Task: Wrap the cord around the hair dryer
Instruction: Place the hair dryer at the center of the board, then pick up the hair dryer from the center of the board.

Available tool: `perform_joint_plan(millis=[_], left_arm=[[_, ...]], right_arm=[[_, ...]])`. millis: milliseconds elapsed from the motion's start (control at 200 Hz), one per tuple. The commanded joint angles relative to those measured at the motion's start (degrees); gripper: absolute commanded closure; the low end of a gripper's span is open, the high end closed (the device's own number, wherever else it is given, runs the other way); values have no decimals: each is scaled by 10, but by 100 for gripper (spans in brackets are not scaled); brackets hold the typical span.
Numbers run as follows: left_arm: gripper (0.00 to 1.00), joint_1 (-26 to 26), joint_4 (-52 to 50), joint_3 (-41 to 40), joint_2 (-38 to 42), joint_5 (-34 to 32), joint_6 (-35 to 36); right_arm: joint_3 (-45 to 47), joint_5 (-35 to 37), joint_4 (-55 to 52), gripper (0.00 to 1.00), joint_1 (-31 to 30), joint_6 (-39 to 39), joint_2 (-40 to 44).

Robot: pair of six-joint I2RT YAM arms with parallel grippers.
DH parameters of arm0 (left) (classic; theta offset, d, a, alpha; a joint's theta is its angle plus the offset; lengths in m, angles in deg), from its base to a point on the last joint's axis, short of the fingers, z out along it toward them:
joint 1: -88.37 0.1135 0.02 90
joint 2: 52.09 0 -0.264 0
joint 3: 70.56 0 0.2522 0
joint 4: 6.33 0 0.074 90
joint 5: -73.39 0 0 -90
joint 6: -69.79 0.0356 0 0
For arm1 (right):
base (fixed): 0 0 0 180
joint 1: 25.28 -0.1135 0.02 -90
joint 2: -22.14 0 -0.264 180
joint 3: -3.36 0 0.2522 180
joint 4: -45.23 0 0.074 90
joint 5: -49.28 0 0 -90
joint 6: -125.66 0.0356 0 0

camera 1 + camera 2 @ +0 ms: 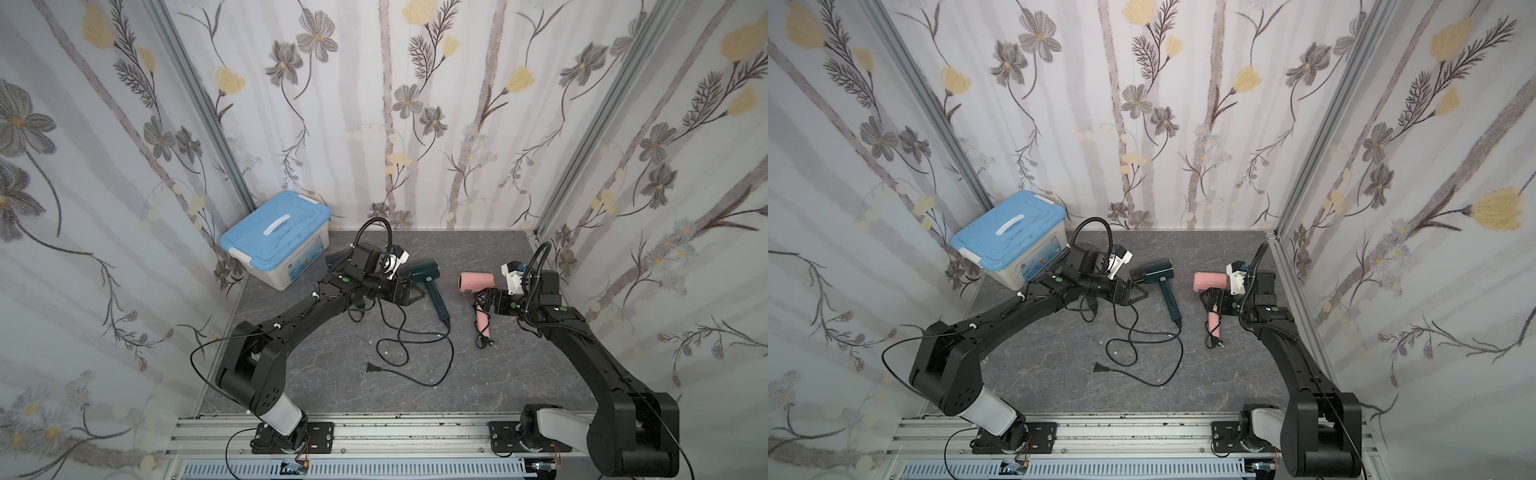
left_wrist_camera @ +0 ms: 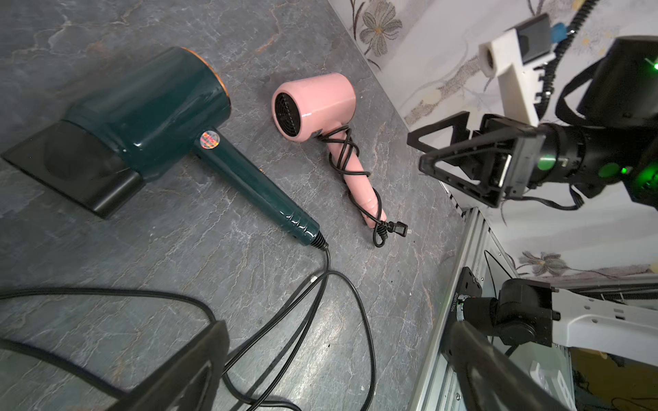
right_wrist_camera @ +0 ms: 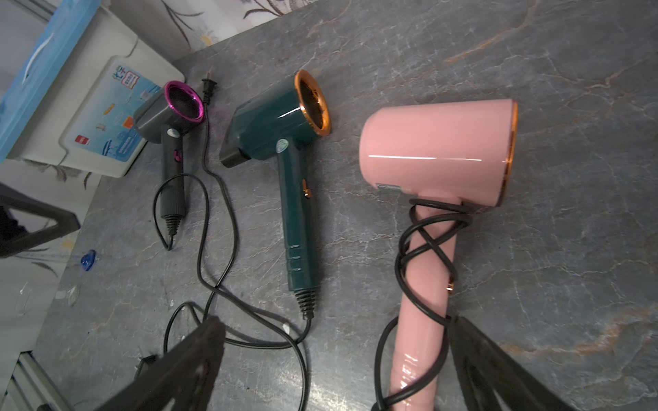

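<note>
The left gripper [image 1: 411, 289] is held spread just beside the green hair dryer [image 1: 424, 270] — its handle is laid toward the mounting rail [image 1: 415, 432], loose cord [image 2: 328, 261] trailing from that end. The right gripper [image 1: 482, 301], likewise spread, is poised over the wrapped pink dryer [image 1: 476, 281].

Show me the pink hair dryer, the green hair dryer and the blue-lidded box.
pink hair dryer [image 3: 438, 153]: right wrist view, on its barrel.
green hair dryer [image 2: 149, 103]: left wrist view, on its barrel.
blue-lidded box [image 1: 257, 245]: in a top view, on its lid.
</note>
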Motion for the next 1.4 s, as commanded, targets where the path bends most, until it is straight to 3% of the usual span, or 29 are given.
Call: perform_joint_plan(millis=[0,110,260,495,610,904,1129,1399], left_arm=[[0,15,30,-15,19,-12,-36],[0,31,8,-23,41,-38,-50],[0,36,-53,-21,70,-86,-34],[0,40,-124,-26,92,-147,-30],[0,43,-148,-28,94,-164,-35],[0,62,-180,-27,82,-177,-43],[0,66,-171,-37,81,-170,-44],[0,68,-167,-41,78,-164,-44]], right_arm=[[-13,7,10,0,-41,15,19],[-37,4,8,0,-72,40,17],[-101,-30,-33,0,-89,14,-62],[-174,142,-71,0,-165,-14,-144],[-215,199,-107,1,-188,-2,-229],[-270,226,-103,20,-226,20,-350],[-301,238,-109,28,-240,20,-418],[-308,238,-110,51,-247,16,-457]])
